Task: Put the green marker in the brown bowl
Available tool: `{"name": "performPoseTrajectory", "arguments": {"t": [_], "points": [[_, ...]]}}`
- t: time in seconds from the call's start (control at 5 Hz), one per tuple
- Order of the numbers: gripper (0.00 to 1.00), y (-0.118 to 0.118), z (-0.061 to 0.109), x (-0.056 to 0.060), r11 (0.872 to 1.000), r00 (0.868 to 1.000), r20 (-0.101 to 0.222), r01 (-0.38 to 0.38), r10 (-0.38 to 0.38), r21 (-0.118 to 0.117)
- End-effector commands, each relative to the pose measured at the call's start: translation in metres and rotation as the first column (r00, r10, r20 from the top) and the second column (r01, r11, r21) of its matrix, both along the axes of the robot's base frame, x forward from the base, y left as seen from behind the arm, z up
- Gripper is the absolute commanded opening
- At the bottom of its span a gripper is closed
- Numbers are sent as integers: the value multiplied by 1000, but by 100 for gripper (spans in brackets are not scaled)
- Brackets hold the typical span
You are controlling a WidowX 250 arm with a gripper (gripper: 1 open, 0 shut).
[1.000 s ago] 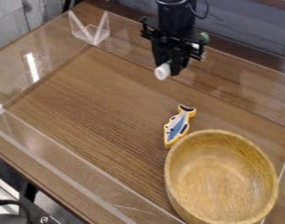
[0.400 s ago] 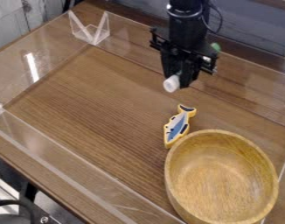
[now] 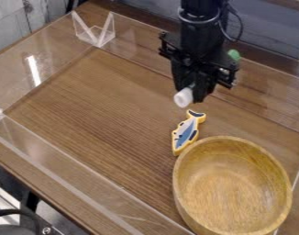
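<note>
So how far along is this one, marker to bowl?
Done: the green marker is picked up, clamped in the shut gripper, white end down, clear of the table. In hand: it hangs above the fish toy, short of the brown bowl. Left: carry it over the empty bowl and release.

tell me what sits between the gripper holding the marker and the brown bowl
In the camera view, the blue-and-yellow fish toy lies on the table between the gripper, shut on the green marker, and the brown bowl.

Only the fish toy lies between tool and brown bowl.
</note>
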State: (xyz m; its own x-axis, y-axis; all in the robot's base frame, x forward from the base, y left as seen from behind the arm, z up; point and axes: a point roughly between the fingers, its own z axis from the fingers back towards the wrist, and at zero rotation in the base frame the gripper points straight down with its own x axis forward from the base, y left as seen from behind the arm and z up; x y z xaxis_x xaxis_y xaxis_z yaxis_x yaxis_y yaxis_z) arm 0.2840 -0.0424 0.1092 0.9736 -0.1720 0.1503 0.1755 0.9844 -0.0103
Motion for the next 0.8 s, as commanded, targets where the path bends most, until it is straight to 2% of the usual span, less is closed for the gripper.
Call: {"name": "performPoseTrajectory", "arguments": {"t": [0.0,0.6], "points": [[0,-8,18,-8,1000,998,56,-7,7,-8],[0,-22,22,-32,1000,999,53,-12,13,-11]]}}
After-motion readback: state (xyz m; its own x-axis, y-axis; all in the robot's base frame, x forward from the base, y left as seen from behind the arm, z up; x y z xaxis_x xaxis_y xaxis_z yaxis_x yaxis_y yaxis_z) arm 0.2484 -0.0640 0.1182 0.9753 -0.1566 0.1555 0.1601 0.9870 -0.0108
